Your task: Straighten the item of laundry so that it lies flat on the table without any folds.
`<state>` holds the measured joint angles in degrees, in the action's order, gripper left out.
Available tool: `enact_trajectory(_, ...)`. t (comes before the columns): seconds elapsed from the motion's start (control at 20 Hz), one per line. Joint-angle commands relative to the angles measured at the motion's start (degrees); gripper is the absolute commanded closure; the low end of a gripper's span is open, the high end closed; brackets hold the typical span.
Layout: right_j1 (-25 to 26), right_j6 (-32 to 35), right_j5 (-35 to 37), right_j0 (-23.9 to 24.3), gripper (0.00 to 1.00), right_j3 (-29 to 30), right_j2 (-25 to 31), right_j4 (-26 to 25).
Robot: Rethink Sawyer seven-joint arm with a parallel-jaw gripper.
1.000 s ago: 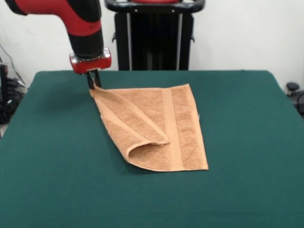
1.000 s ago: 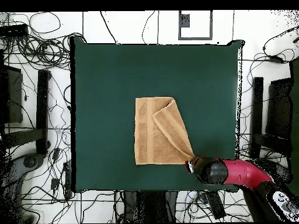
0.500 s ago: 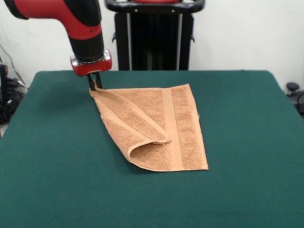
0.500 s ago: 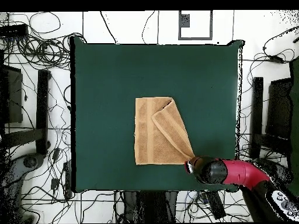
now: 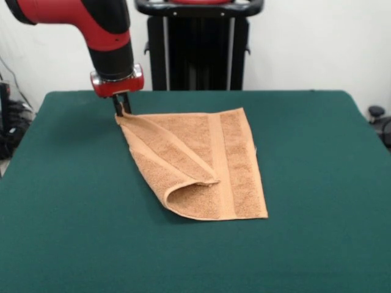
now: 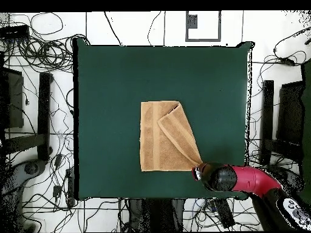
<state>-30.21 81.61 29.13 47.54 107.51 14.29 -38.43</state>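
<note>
clamped on one corner of the towel point(image 5: 198, 165), the gripper point(image 5: 120, 108) is seen in the upper left of the front view, its dark fingers pinching the cloth just above the table point(image 5: 317, 183). the red and black arm point(image 5: 91, 30) comes down into that corner of the frame from the top edge. in the overhead view the gripper itself is hidden under the arm's wrist point(image 6: 212, 176), which sits at the lower right corner of the towel point(image 6: 165, 136), close to the bottom edge of the table point(image 6: 103, 85).

the orange-tan towel is spread near the middle of the dark green top, and it is not flat. a flap is folded diagonally over the rest of the cloth: in the front view the fold runs from the held corner down toward the lower centre, where a rounded loop of fabric stands slightly open. the right part of the towel is laid flat, and a smooth woven band point(image 5: 221, 165) is seen running from its far edge to its near edge. another band is seen along the folded flap's edge. the held corner is raised a little off the table surface.
</note>
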Motion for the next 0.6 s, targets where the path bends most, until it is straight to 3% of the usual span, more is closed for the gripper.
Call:
enact_trajectory(0.05,-1.1,5.4,1.2,-3.0,1.0,-4.2,1.5,2.6)
enact_trajectory(0.6,-7.0,3.2,5.9,-2.8,1.0,-1.3,3.1,6.2)
